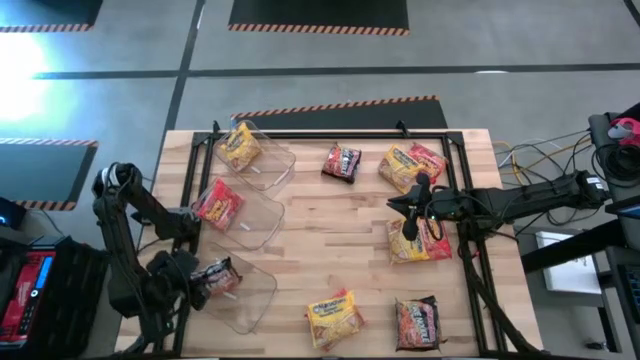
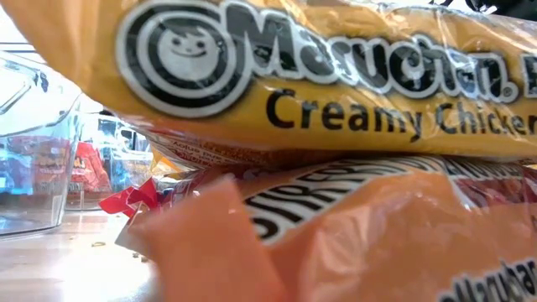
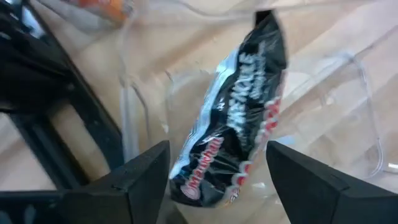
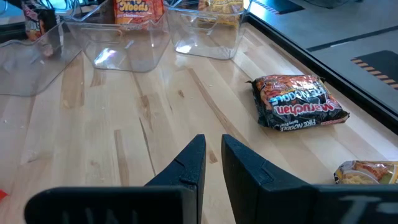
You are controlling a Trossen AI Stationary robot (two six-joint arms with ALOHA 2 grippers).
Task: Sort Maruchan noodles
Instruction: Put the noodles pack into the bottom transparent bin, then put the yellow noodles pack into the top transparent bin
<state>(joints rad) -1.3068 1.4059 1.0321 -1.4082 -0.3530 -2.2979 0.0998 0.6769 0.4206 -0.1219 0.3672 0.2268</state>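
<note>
Three clear bins stand along the table's left side. The far bin holds a yellow packet [image 1: 240,148], the middle one a red packet [image 1: 218,203], the near one a dark packet [image 1: 218,275]. My left gripper [image 3: 217,177] is open over the near bin, its fingers on either side of that dark packet [image 3: 239,124], which lies on the bin's floor. My right gripper [image 1: 410,215] is shut on nothing and hovers by a yellow packet [image 1: 422,242] and a red one. A loose dark packet [image 4: 298,102] lies ahead of it.
More packets lie loose: yellow and red ones [image 1: 410,165] at the far right, a dark one [image 1: 342,162] at far centre, a yellow one [image 1: 335,318] and a dark one [image 1: 417,322] near the front edge. A yellow packet [image 2: 336,75] fills the low view. Bare wood [image 1: 330,240] lies mid-table.
</note>
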